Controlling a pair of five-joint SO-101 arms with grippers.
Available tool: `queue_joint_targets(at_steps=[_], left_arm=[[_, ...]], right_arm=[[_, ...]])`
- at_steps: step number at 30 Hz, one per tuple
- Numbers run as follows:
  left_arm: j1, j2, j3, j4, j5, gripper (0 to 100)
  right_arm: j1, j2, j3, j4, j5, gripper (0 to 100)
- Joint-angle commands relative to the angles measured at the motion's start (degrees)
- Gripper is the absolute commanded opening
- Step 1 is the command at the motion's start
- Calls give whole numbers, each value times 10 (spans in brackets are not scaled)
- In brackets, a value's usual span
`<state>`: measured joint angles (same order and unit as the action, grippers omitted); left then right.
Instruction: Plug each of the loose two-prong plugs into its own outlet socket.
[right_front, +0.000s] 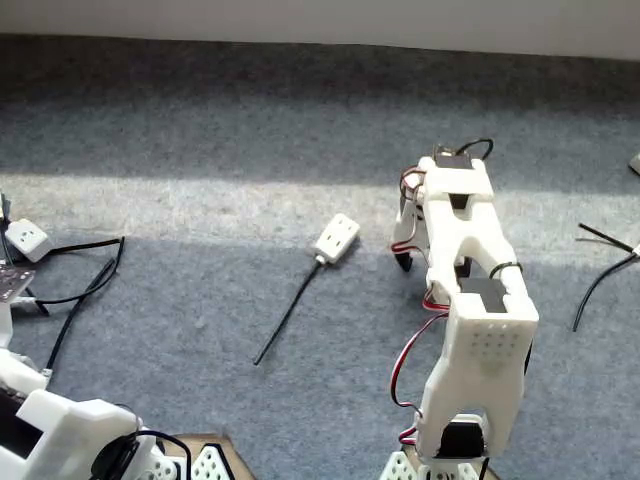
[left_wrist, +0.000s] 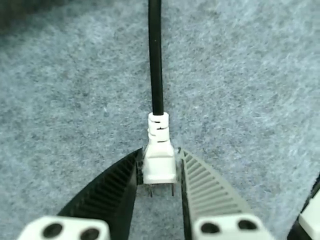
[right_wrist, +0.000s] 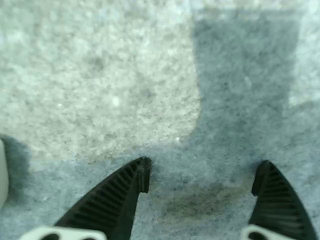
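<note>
Plug (left_wrist: 160, 167) is clamped in your left claw (left_wrist: 161, 156). Both ribbed fingers (left_wrist: 122, 187) press on the sides of its white body, so the claw is closed on the plug itself, not on the cord. The black cord (left_wrist: 155, 55) runs straight out ahead of the claw, away from the wrist. The two prongs (left_wrist: 172, 190) point back toward the wrist, between the finger roots. My read: the side-on grip keeps the plug from twisting, but w/ prongs facing inward you can't push it into anything as held. You'd prob need to turn or re-grip it first. Can't tell if the plug is lifted or resting on the grey carpet (left_wrist: 260, 75) under the claw.

Your right claw (right_wrist: 203, 172) is spread wide w/ nothing between its tips, low over the carpet. In the high view the right arm (right_front: 470, 260) reaches out so the claw sits just beside the white outlet socket (right_front: 337, 238). The socket is off to one side of the claw, not between the tips. The white edge (right_wrist: 2, 172) just outside one tip is prob that socket. Its thin cord (right_front: 290, 312) trails back from the claw toward the arm bases. Judgement: the open claw is placed there to steady the socket, since a loose block on carpet would likely slide when a plug is pushed in.

A 2nd white block (right_front: 25, 238) w/ black cables (right_front: 85, 285) lies well apart from the right claw. It could be a socket or a plug; can't say which.
</note>
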<state>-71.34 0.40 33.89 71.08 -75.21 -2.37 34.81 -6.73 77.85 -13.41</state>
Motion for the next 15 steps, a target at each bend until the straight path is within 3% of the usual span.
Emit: queue_joint_targets(at_steps=[1, 15], left_arm=[[0, -19, -4, 8, -10, 8], [0, -18, 16, 8, -10, 11]], right_arm=[[7, -6, 4, -13, -5, 325], [7, -6, 4, -12, -5, 325]])
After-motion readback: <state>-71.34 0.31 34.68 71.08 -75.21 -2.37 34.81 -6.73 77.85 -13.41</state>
